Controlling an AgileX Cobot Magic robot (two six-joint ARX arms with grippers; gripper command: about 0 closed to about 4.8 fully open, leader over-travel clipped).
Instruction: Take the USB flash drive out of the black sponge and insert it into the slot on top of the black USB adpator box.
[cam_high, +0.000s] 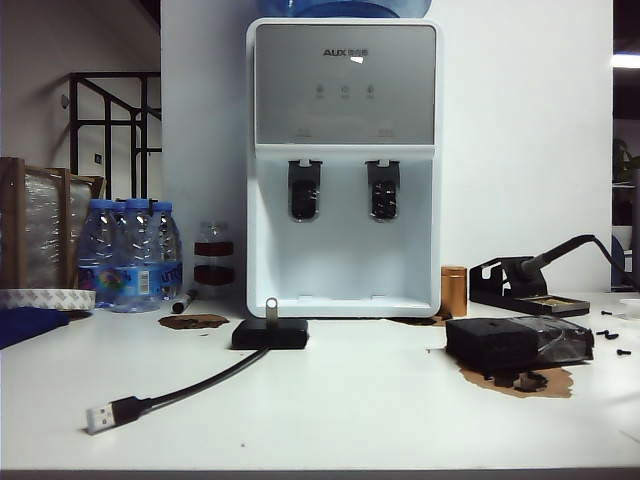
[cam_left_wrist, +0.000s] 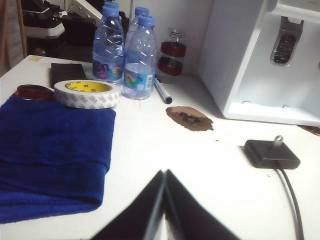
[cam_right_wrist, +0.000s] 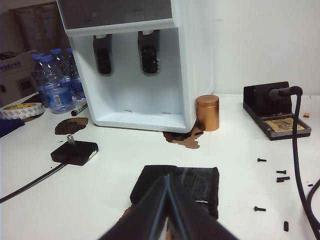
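Exterior view shows the tiny silvery USB flash drive (cam_high: 270, 307) already upright in the flat black adaptor box (cam_high: 270, 334), left of the black foam sponge (cam_high: 497, 345); both grippers (cam_left_wrist: 165, 210) (cam_right_wrist: 169, 212) closed, empty, so a stray reach might knock it.

Each claw (cam_left_wrist: 164, 210) (cam_right_wrist: 167, 210) has smooth black tapered fingers.

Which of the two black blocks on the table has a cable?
The black USB adpator box, flat, left of the black sponge, which has none.
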